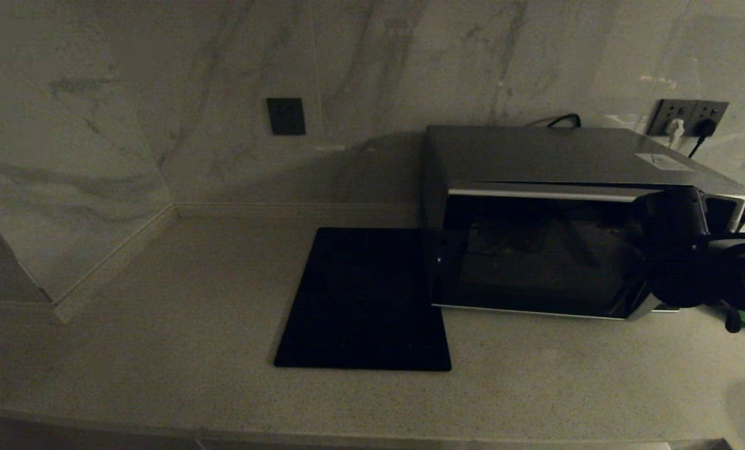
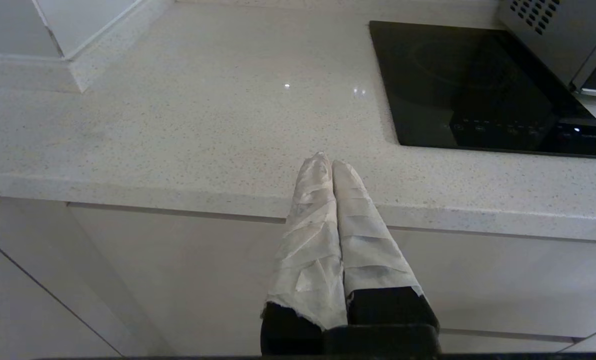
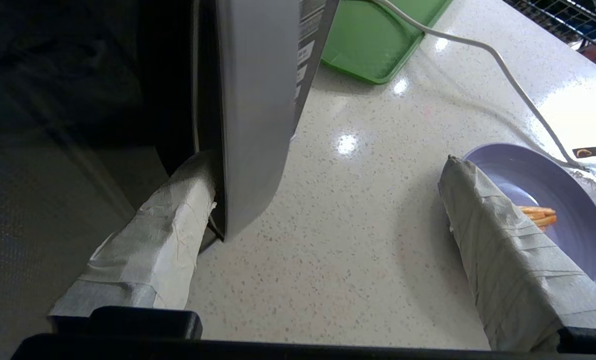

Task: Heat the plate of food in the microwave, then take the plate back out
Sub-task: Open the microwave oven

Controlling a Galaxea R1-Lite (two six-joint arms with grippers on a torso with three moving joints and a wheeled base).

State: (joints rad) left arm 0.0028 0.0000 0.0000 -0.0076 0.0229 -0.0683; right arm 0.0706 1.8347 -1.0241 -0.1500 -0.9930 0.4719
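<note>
Plate [image 3: 553, 200] of food is sitting on the counter [image 3: 353, 240] beside the microwave [image 1: 535, 250].
Light, stiff and slick-rimmed, it is asking for a rim grip; right gripper [image 3: 328, 200] is gaping wide astride the door edge, left gripper [image 2: 325, 165] is resting closed at the front edge.

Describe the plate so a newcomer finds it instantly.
Start at the microwave on the stone counter and go round its right-hand end, where the right gripper stands open. On the counter there sits the plate: round, pale lilac, holding orange sticks, unlike the flat green tray further back.
</note>
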